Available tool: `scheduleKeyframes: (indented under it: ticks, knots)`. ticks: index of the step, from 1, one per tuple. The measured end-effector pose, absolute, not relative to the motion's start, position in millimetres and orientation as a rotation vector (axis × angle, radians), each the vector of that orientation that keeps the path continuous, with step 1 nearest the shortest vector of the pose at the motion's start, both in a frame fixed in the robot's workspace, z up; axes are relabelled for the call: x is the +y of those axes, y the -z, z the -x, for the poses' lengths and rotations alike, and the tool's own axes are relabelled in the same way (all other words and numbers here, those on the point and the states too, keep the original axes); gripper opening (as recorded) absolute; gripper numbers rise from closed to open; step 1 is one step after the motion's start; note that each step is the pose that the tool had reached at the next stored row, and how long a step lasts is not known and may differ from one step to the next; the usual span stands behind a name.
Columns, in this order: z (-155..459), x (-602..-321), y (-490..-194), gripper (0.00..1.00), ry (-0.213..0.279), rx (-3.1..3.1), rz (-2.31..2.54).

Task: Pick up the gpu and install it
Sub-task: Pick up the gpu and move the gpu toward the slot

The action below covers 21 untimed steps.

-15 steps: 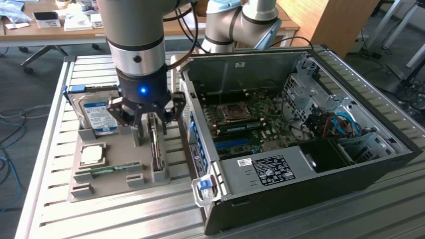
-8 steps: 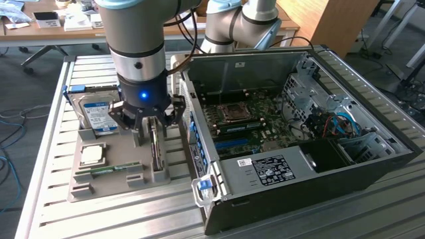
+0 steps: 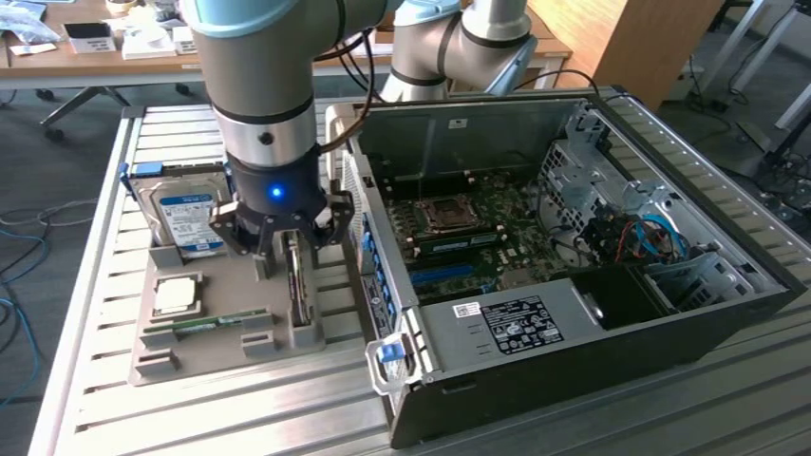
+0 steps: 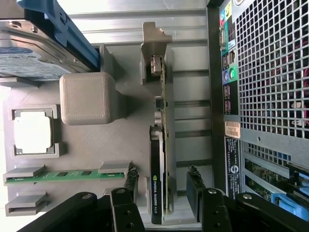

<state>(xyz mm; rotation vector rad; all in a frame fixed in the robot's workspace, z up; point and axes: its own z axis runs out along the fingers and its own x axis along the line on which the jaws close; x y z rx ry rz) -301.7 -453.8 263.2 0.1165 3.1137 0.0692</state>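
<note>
Gripper held open astride the gpu, nothing grasped.

The gpu is seen standing on edge in its slot in the grey tray, which is set on the slatted worktop just beside the open case. In the wrist view, the gripper is spread to either side of the gpu, and a gap is left between each finger and the card (no contact can be made out). A drive, a chip and a green memory stick are also held in the tray, on the side away from the case.
</note>
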Motion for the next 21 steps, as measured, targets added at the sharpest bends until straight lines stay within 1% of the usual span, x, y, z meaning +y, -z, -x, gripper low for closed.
scheduleKeyframes:
  ticks: [12,21]
  knots:
    - [301.9,-453.8,-247.4,0.53,-0.069,3.114,-0.117]
    - [302.2,-452.4,-245.3,0.53,-0.069,3.113,-0.117]
